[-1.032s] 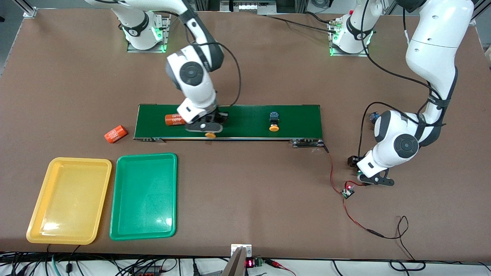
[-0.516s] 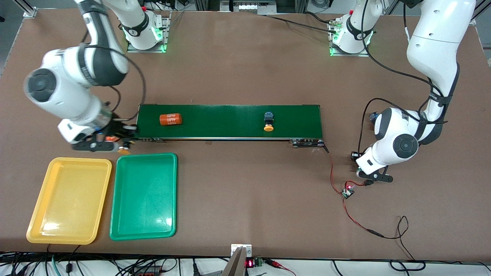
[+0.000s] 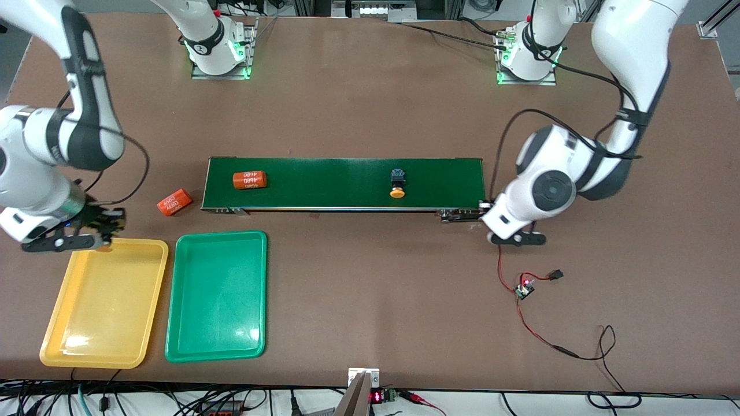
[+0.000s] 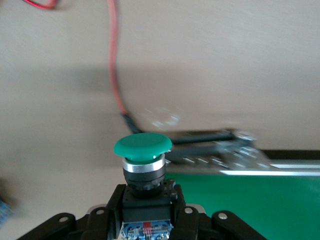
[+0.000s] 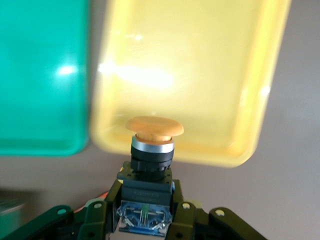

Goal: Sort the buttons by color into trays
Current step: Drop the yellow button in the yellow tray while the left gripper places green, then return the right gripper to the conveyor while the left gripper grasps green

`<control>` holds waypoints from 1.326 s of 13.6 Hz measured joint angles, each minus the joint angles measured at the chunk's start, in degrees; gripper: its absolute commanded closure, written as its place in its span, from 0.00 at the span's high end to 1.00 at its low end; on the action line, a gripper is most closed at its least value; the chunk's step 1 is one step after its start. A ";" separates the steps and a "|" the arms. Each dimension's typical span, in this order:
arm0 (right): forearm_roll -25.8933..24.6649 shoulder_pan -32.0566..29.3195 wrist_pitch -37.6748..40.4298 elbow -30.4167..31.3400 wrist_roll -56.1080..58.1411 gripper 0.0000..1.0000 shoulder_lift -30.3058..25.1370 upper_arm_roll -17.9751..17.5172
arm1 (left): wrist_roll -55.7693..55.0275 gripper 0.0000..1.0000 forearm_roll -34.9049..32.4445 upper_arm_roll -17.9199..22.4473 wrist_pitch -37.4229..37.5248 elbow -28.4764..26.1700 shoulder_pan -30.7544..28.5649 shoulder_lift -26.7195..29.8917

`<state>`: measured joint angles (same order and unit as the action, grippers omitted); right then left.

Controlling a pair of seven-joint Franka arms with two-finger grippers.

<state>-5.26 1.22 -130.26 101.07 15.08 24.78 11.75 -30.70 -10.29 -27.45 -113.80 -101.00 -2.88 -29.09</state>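
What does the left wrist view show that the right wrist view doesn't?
Only the left wrist view: the left gripper shut on a green-capped button, over bare table by the conveyor belt, with a red wire.
Only the right wrist view: the right gripper shut on a yellow-orange button, over the edge of the yellow tray, with the green tray beside it.
Both: a mushroom-cap button gripped by its dark body, and brown table.
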 measured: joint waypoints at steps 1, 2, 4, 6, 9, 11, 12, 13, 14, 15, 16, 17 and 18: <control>0.00 -2.26 -4.00 -0.87 3.15 0.00 3.24 -0.02 | -3.54 0.11 0.00 -2.02 0.18 -0.23 0.25 -0.01; 0.00 -3.56 -7.54 -1.91 4.79 0.00 6.23 -0.10 | -6.48 0.12 0.00 -3.60 0.19 -0.81 0.38 -0.01; 0.00 -4.02 -10.68 -4.07 5.39 0.00 10.07 -0.49 | -11.46 0.13 0.00 -5.71 0.05 -2.18 0.76 -0.05; 0.00 -3.89 -10.80 -5.85 5.37 0.00 11.33 -1.04 | -15.48 0.13 -0.02 -6.56 -1.88 -4.29 1.71 -0.07; 0.00 -3.93 -13.81 -7.28 5.36 0.10 12.92 -1.12 | -17.62 0.99 -0.03 -6.68 -8.26 -8.32 2.12 -0.14; 0.00 -4.28 -18.98 -7.33 5.35 0.20 15.82 -1.11 | -18.36 1.00 -0.05 -6.67 -8.93 -8.84 2.05 -0.17; 0.00 -4.56 -21.00 -7.37 5.36 0.30 17.28 -1.10 | -18.52 1.00 -0.05 -6.67 -8.93 -8.83 2.04 -0.16; 0.00 -4.73 -22.08 -7.46 5.36 0.77 18.24 -1.10 | -18.62 1.00 -0.05 -6.69 -8.93 -8.81 2.04 -0.15; 0.00 -4.79 -22.44 -7.61 5.36 1.00 18.60 -1.10 | -18.69 1.00 -0.05 -6.74 -8.81 -8.69 2.04 -0.10; 0.00 -4.79 -22.46 -7.90 5.36 1.00 18.53 -1.10 | -18.77 1.00 -0.06 -6.86 -7.99 -8.26 2.02 0.02; 0.00 -4.77 -22.46 -8.27 5.36 1.00 18.26 -1.10 | -18.81 1.00 -0.06 -6.99 -5.48 -7.12 1.99 0.28; 0.01 -4.66 -22.44 -8.39 5.35 1.00 17.66 -1.14 | -18.81 1.00 -0.07 -7.02 -0.95 -5.03 1.93 0.73; 0.01 -4.38 -22.10 -8.26 5.33 1.00 16.68 -1.22 | -18.81 1.00 -0.09 -7.01 4.80 -2.00 1.76 1.25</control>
<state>-5.25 -3.16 -152.36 92.81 20.41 41.46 10.53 -49.51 -10.38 -34.45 -109.00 -103.00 -1.12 -27.84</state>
